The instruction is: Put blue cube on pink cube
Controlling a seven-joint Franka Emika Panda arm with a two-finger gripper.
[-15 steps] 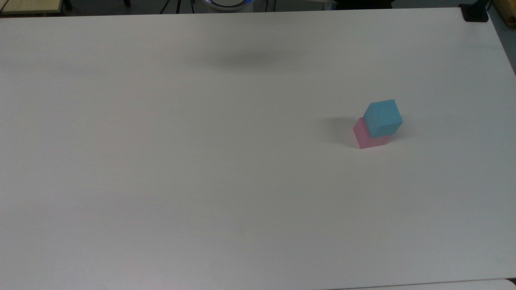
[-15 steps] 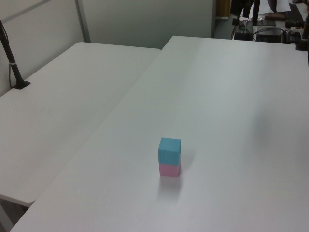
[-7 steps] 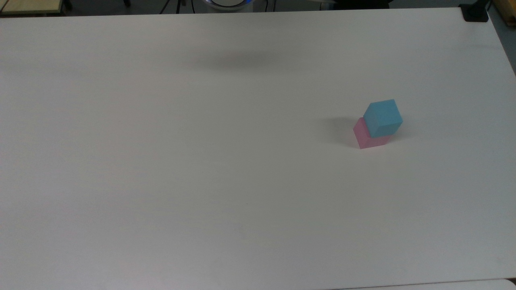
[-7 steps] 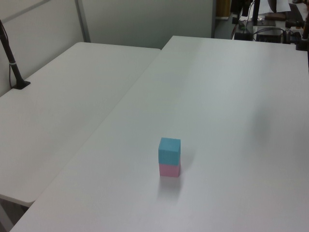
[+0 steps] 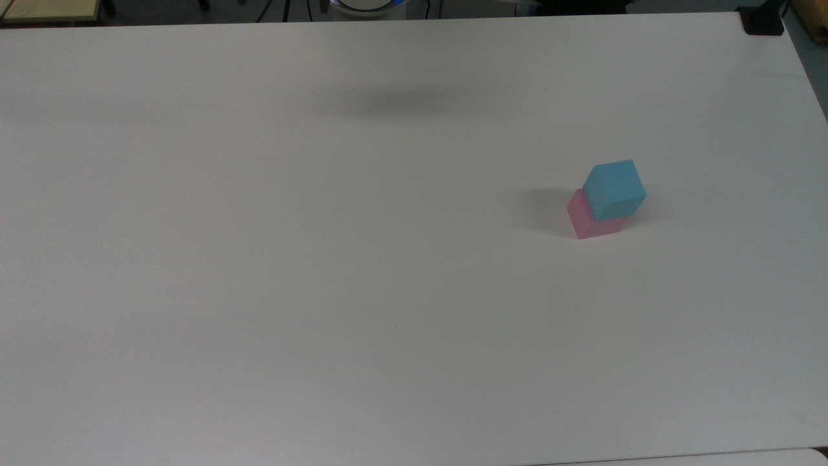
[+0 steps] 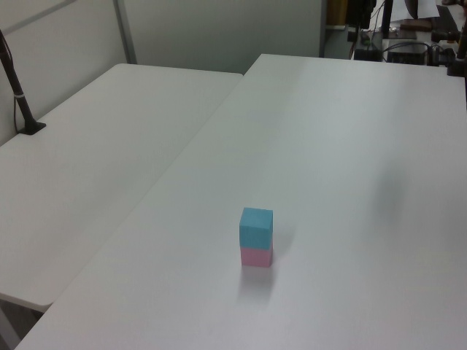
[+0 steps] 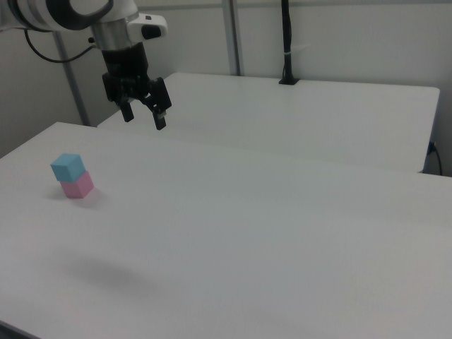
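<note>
The blue cube (image 5: 614,188) rests on top of the pink cube (image 5: 587,222), a little turned against it, on the white table (image 5: 323,259) at the top view's right. The same stack stands in the left view, blue cube (image 6: 256,227) over pink cube (image 6: 257,257), and at the right view's left, blue cube (image 7: 68,167) over pink cube (image 7: 77,186). In the right view my gripper (image 7: 145,118) hangs high above the table, up and to the right of the stack, open with nothing between its fingers.
A second white table (image 6: 87,168) adjoins on the left view's left, with a black pole clamped to it (image 6: 18,95). A black clamp (image 5: 762,19) sits at the top view's far right corner. Cables and equipment (image 6: 408,36) stand beyond the far edge.
</note>
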